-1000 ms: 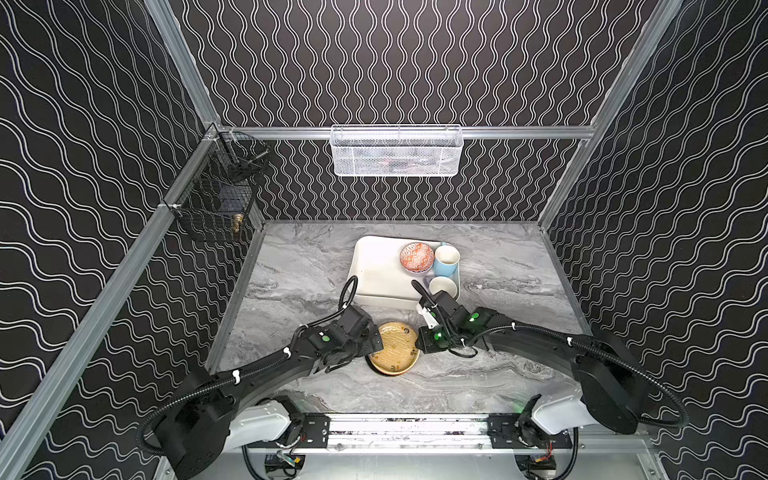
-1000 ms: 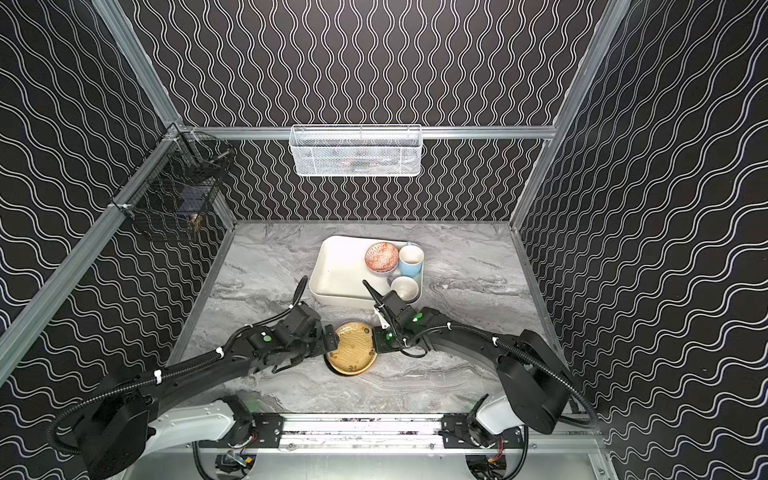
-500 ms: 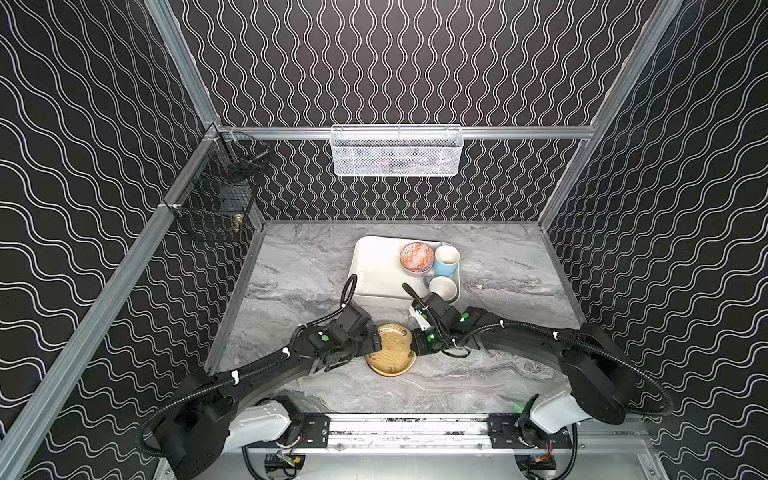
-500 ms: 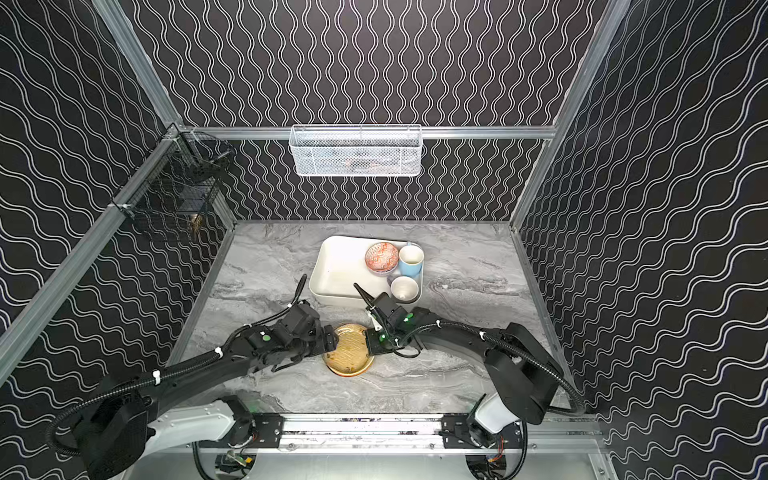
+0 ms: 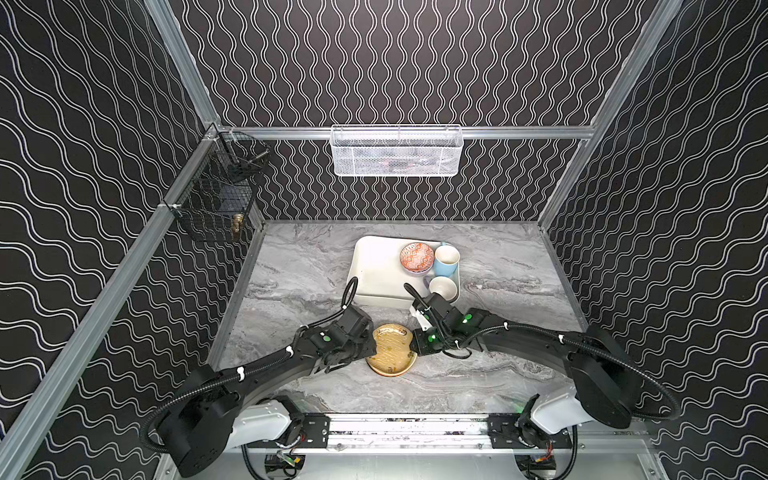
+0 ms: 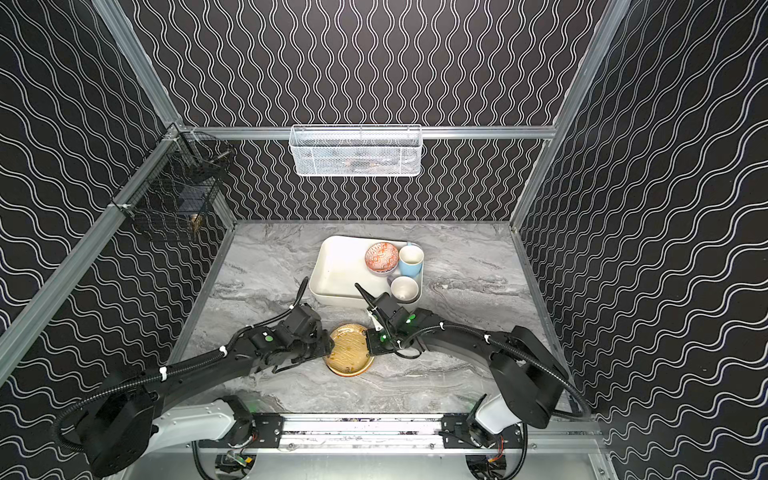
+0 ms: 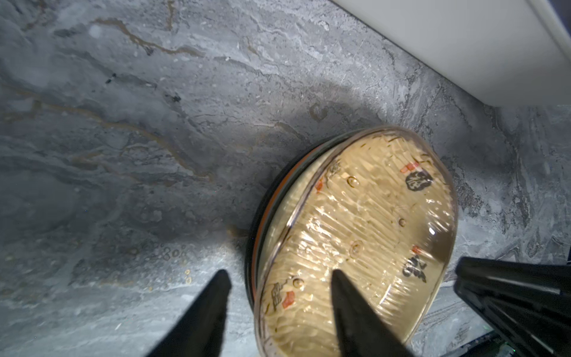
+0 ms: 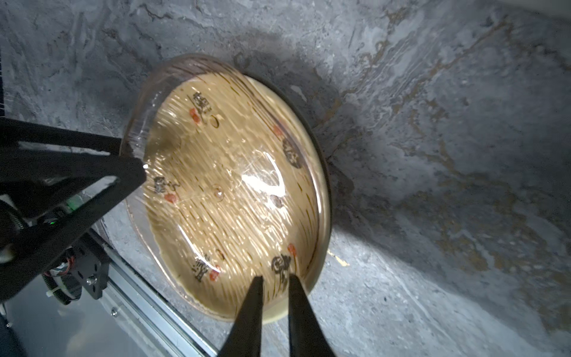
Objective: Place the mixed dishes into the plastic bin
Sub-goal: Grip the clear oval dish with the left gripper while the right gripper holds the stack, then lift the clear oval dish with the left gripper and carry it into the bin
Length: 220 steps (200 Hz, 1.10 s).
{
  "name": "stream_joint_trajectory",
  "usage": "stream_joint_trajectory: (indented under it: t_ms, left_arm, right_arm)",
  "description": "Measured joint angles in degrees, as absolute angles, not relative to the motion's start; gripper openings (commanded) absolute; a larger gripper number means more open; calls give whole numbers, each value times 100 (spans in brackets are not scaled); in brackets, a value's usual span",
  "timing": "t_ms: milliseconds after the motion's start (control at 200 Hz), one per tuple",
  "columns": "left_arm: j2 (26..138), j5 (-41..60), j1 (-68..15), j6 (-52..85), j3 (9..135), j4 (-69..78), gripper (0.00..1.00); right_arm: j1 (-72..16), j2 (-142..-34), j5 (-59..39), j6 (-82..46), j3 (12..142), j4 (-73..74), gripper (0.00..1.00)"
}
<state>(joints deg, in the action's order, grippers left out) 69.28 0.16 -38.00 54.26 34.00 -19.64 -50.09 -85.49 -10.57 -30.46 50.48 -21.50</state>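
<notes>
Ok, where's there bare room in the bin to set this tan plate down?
The bin's left half is bare, between its left wall and the patterned bowl. Its right side is crowded: bowl, light-blue mug, lavender mug. The left gripper and right gripper flank the tan plate in front.

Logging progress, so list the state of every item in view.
Tan-gold plate: atop plate stack, outside plastic bin.
Patterned bowl: upright in bin.
Light-blue mug: upright in bin.
Lavender mug: upright in bin.
Left gripper: open, straddling plate rim.
Right gripper: narrow gap, grip unclear.
</notes>
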Motion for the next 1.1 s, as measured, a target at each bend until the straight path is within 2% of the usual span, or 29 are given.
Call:
stream_joint_trajectory:
  t_ms: [150,210,280,365,425,505,525,606,671,1101]
  left_arm:
    - [7039,10,-3800,5428,3400,-1953,42]
    - [7085,10,-3800,5428,3395,-1927,33]
    - [7126,8,-3800,5426,3380,-1894,25]
    - [7153,-5,-3800,5426,3374,-1898,24]
    - [7148,-30,-3800,5426,3374,-1900,19]
    - [7098,-80,-3800,5424,3376,-1959,17]
    - [7078,-91,-3800,5424,3378,-1975,13]
    - [6995,-139,-3800,5393,3409,-2056,8]
    - [6949,-137,-3806,5395,3454,-2069,0]
    - [6591,-187,-3795,5391,3802,-2574,0]
  right_arm:
    - [-5009,-8355,-993,-3063,4960,-2154,25]
    - [-5009,-8305,-989,-3068,4925,-2154,29]
    - [-5009,-8250,-967,-3083,4888,-2161,42]
    - [-5009,-8138,-934,-3092,4845,-2167,61]
    - [-5009,-8007,-893,-3094,4794,-2180,68]
    - [-5009,-7863,-801,-3103,4783,-2200,76]
    - [-5009,-7835,-792,-3098,4783,-2200,77]
    - [-5009,-7782,-733,-3098,4805,-2244,80]
    - [-5006,-7780,-650,-3098,4829,-2287,81]
    - [-4993,-7505,-519,-3079,4805,-2392,83]
